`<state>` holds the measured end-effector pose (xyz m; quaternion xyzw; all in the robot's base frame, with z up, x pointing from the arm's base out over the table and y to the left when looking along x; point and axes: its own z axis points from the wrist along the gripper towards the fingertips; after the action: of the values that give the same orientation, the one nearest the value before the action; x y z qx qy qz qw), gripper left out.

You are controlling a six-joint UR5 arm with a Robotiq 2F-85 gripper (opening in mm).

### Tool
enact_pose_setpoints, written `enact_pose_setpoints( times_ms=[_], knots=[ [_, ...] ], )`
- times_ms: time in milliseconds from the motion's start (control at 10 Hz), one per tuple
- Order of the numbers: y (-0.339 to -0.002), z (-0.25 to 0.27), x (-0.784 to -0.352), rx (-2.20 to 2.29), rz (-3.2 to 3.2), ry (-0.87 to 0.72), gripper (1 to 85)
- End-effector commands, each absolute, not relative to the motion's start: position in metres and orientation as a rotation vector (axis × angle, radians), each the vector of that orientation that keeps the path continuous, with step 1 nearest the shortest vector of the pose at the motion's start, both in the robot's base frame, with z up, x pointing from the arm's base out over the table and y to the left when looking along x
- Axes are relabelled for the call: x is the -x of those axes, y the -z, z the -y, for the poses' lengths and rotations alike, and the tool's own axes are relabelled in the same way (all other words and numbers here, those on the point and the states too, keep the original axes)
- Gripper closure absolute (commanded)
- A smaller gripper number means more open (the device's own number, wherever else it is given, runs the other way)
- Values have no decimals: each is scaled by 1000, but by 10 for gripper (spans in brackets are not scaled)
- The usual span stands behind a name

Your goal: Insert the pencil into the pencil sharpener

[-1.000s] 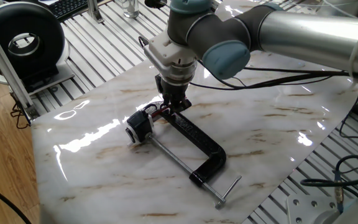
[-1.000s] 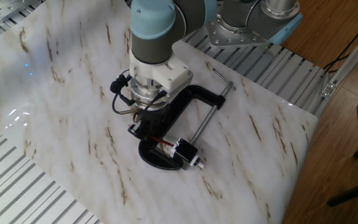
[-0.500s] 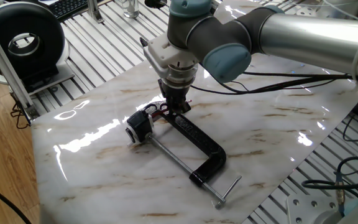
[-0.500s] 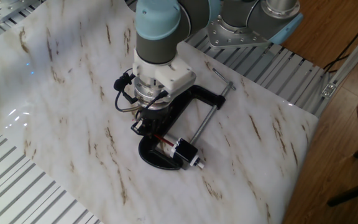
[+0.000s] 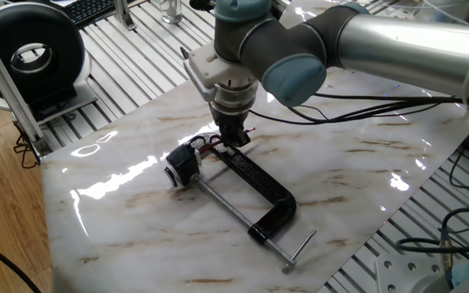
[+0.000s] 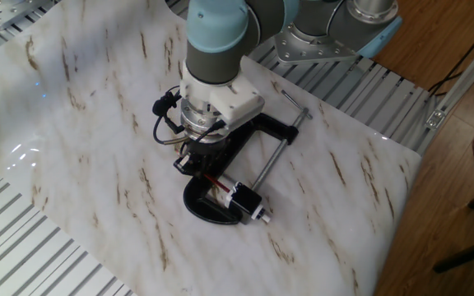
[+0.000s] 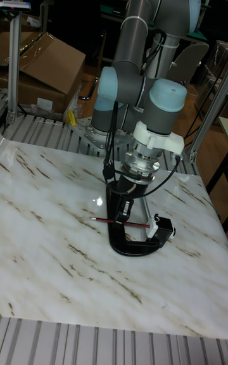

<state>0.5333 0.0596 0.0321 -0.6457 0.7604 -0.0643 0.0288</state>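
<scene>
The pencil (image 7: 120,222) lies level above the clamp (image 5: 259,185), tip at the pencil sharpener (image 7: 163,228). The gripper (image 7: 123,211) pinches its middle. Insertion is under way; next, push straight along the pencil into the hole.

The pencil (image 7: 120,222) is lying across the clamp (image 7: 136,244), its tip in the sharpener (image 7: 164,228), with the gripper (image 7: 123,214) hanging directly above it.
</scene>
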Motion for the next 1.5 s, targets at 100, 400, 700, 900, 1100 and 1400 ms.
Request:
enact_pose_setpoints(
  times_ms=[100,400,700,900,1100,1400],
  knots=[
    [-39,-62,-526,1968,-2413,186,847],
    [-45,-69,-531,1983,-2408,198,847],
    [-46,-70,-538,2004,-2358,207,847],
    [-47,-70,-540,2012,-2345,213,847],
    [-50,-65,-535,2003,-2376,230,847],
    [-51,-71,-539,1981,-2361,229,847]
  ],
)
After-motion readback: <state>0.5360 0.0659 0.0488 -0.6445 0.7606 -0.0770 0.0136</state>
